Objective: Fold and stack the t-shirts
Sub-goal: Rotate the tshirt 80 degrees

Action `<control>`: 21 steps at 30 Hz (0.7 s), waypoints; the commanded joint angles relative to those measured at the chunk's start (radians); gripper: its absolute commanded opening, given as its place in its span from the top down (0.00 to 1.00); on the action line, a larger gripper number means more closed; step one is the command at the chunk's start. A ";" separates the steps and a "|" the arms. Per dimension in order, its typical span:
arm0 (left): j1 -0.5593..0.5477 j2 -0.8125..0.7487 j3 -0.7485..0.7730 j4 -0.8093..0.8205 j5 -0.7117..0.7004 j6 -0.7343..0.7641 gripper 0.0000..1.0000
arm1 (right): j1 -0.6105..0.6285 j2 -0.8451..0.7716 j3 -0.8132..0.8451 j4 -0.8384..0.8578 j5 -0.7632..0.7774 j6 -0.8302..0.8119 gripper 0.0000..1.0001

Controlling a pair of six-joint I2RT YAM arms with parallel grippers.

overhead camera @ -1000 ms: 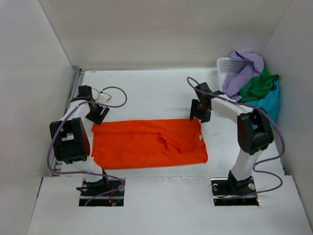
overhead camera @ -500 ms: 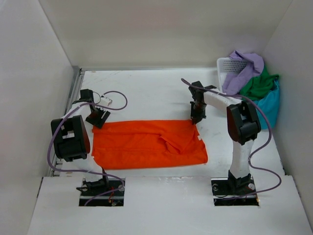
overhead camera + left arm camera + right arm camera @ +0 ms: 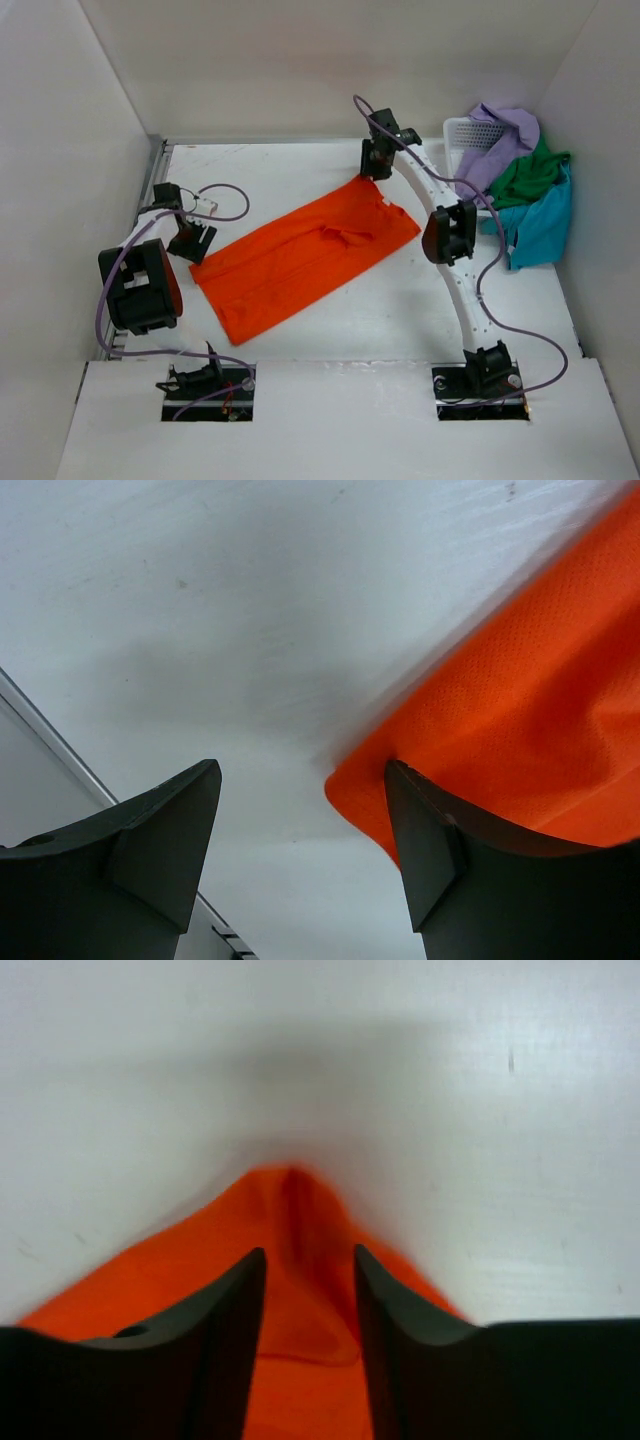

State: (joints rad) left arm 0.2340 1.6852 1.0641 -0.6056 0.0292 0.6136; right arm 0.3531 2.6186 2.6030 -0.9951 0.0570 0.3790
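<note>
White table (image 3: 330, 320): right hand (image 3: 308, 1260) pinches orange t-shirt (image 3: 305, 255) (skewed diagonally).

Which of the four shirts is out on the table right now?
The orange t-shirt, spread diagonally on the table. The lavender, green and teal ones are heaped at the white basket.

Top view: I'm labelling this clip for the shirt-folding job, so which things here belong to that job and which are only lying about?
Part of the job:
- bright orange cloth t-shirt, spread on the table
- pale lavender cloth shirt, in the pile at the basket
- dark green cloth shirt, same pile
- teal blue cloth shirt, same pile

Just lying about:
- white plastic mesh basket
- white table
</note>
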 commanded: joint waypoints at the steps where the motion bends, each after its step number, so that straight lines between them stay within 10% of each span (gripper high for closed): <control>1: -0.029 -0.047 0.051 -0.039 0.011 -0.057 0.35 | -0.006 0.046 0.200 0.027 0.017 -0.015 0.50; 12: -0.086 -0.013 0.037 -0.023 0.000 -0.098 0.35 | -0.087 -0.610 -0.838 0.300 0.162 0.103 0.40; 21: -0.081 0.016 0.016 0.006 -0.029 -0.094 0.37 | -0.113 -0.588 -0.974 0.254 0.044 0.159 0.36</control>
State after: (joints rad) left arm 0.1501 1.7016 1.0752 -0.6308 0.0101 0.5308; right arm 0.2237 1.9911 1.6211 -0.7574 0.1623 0.5026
